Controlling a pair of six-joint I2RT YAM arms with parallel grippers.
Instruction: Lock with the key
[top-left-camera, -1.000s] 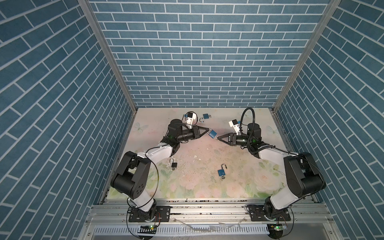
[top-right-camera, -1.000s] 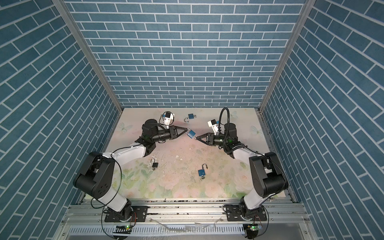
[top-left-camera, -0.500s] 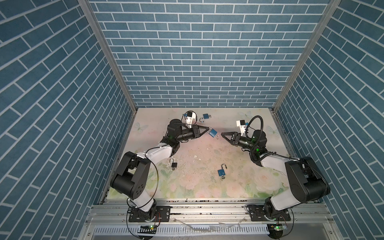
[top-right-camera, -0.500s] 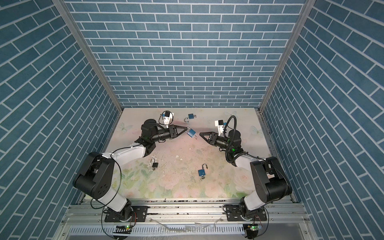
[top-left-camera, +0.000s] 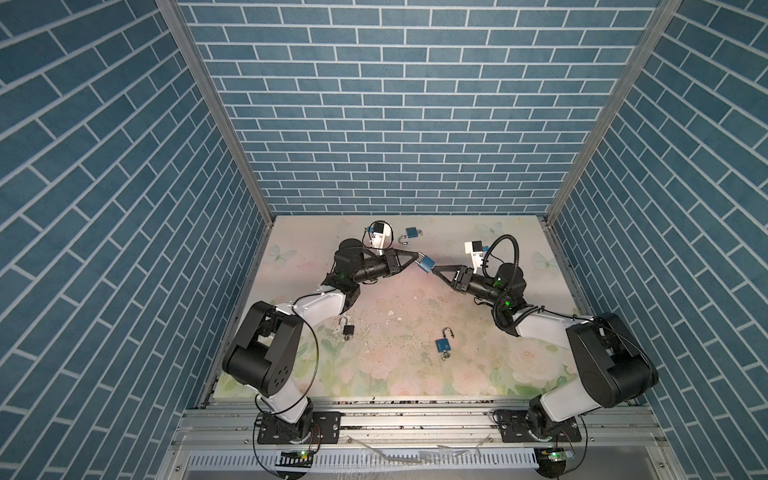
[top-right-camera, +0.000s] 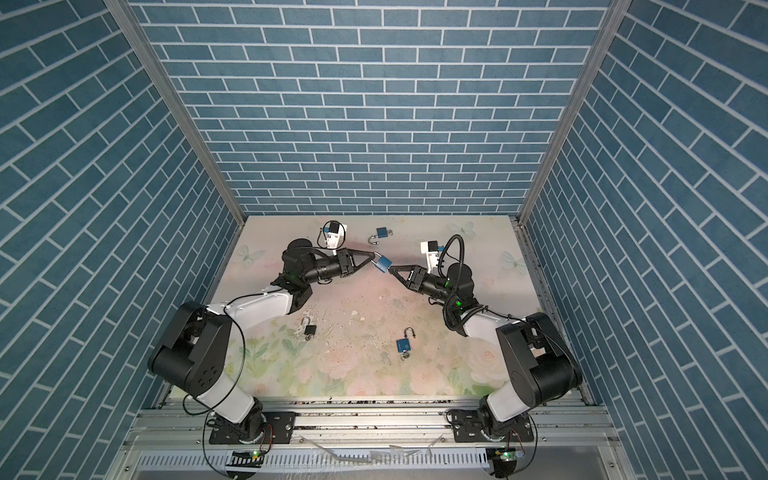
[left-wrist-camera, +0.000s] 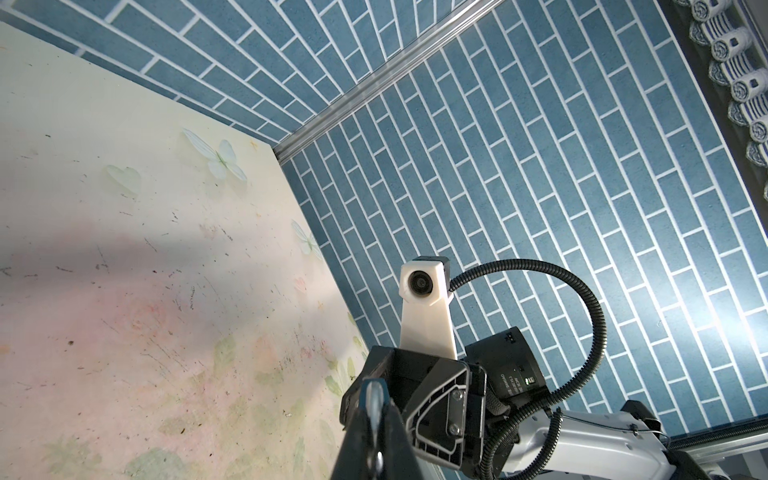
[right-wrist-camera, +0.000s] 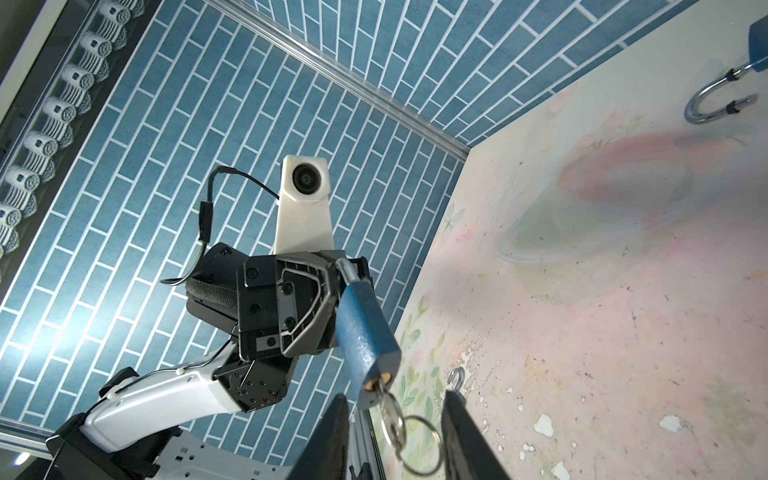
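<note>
Above the table (top-left-camera: 374, 299), the left gripper (top-left-camera: 417, 254) is clamping the shackle of a blue padlock (top-left-camera: 427, 264) and holding it in mid-air. The right gripper (top-left-camera: 435, 270) is straddling the key (right-wrist-camera: 390, 409) sitting in the padlock's base, with its jaws standing apart.

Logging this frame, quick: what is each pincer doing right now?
Left pincer: closed on the shackle of the blue padlock.
Right pincer: open, straddling the key, not yet clamped.
</note>
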